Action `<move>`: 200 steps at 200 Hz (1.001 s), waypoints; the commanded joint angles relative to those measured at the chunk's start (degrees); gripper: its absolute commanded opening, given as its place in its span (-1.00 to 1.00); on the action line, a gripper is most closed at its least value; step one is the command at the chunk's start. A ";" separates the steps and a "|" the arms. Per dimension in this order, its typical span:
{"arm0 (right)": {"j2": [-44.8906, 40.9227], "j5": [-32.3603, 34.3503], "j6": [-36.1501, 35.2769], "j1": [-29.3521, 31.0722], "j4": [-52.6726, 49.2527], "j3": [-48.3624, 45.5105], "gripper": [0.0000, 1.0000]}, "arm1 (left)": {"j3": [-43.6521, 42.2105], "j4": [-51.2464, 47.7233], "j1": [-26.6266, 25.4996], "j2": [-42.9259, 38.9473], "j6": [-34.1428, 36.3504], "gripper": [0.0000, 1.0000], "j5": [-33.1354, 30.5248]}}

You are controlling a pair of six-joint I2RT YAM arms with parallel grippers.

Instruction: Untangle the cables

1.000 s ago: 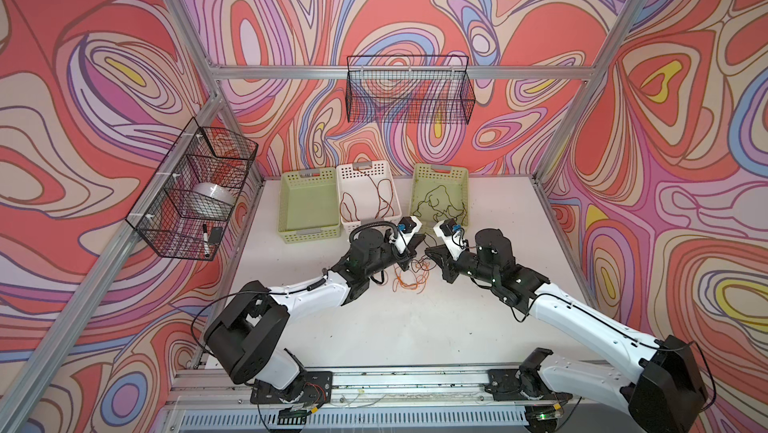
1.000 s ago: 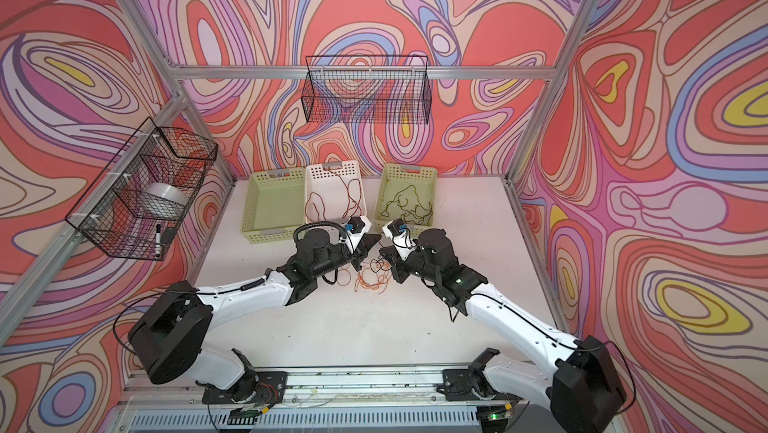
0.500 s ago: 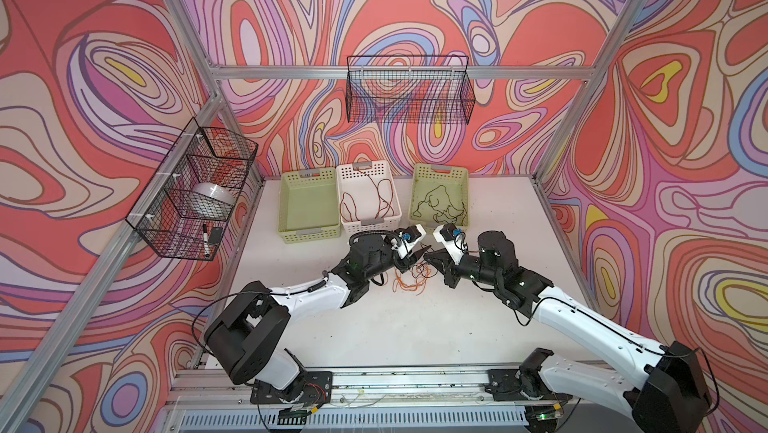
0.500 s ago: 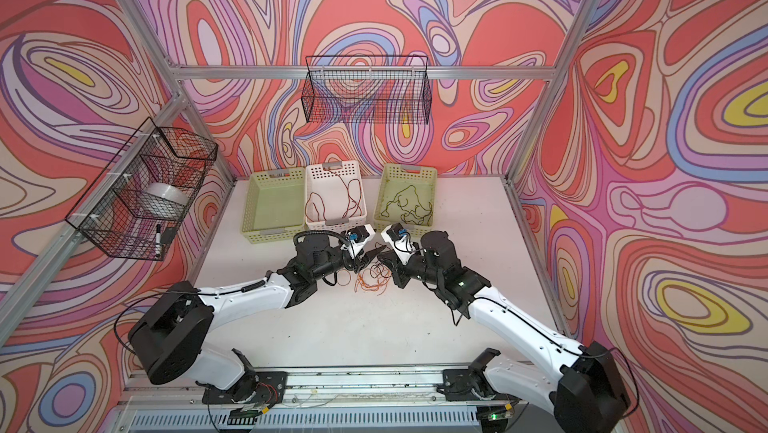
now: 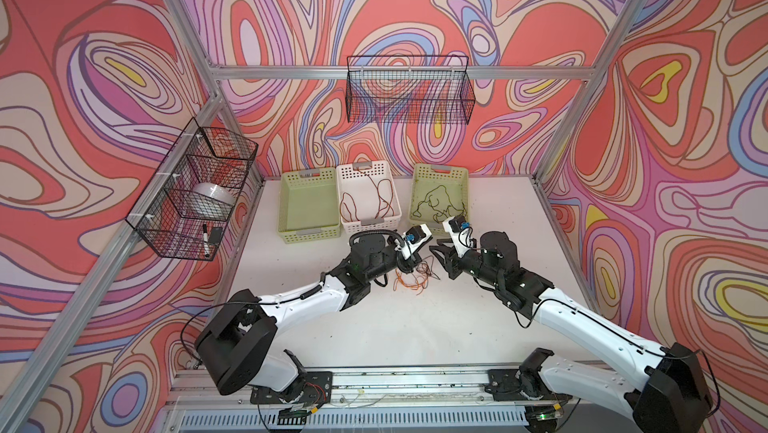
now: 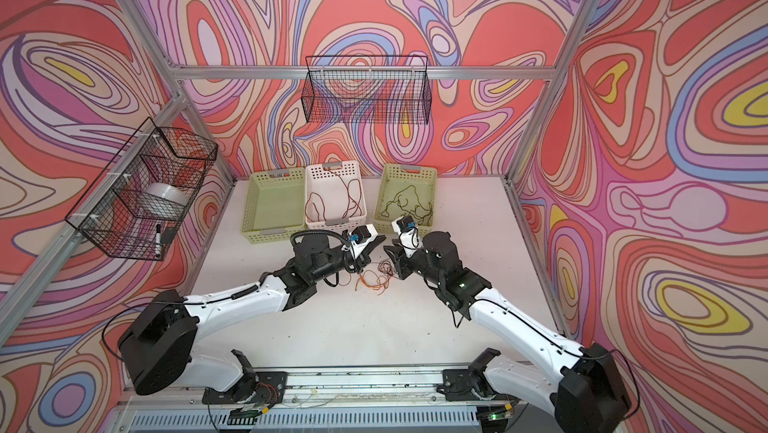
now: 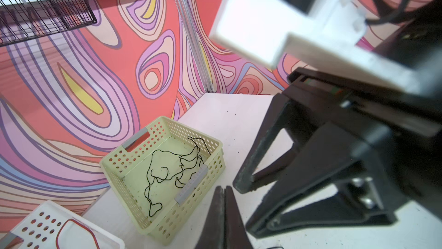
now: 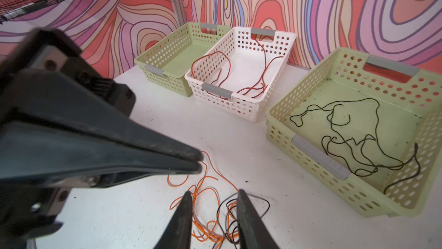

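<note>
ok so here's where we're at. the orange cable [image 8: 205, 233] is on the white table [image 5: 415, 327], about mid-table in front of the baskets. it lies in loose loops and is crossed over with a thin black cable [image 8: 268, 206]. the two are tangled where they overlap, right between the arms.

the left gripper [image 8: 199, 161] has its jaws pressed flat together with no gap at all, and its own wrist view shows the same. its tips hang just over the far edge of the orange loops. one orange strand runs right up to the tips, but we can't tell if it's actually pinched or just passing behind them.

the right gripper [image 8: 214, 192] is partly open, with a moderate gap between its fingers and the tips well above the table. orange and black strands show through that gap, and we don't see the fingers squeezing anything. in both top views the two grippers are near each other, pointing inward over the tangle.

the reddish-brown cable [image 8: 253, 90] lies looped inside the white basket [image 8: 239, 109], with one stretch climbing the far wall by the handle. a dark cable [image 8: 351, 141] is squiggled across the floor of the right green basket [image 8: 354, 192]. that basket stands a bit apart from the white one. the left green basket [image 8: 167, 80] sits just beside the white one on the other side. all three baskets are lined up along the back of the table.
</note>
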 commanded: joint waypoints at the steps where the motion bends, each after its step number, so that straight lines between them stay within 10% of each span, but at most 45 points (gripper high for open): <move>1: 1.80 5.28 6.29 -0.18 4.60 -0.06 -0.31 | 3.15 -6.19 -1.20 -3.03 -0.32 -1.00 -3.09; 76: 10.77 10.01 7.86 -0.16 -5.71 3.36 -0.32 | 6.01 -17.81 -1.30 -5.23 -2.61 -1.00 -16.34; 200: 43.80 10.06 0.22 0.00 -10.93 22.54 -0.27 | -4.51 -21.19 2.05 -14.16 -7.34 -0.25 -22.00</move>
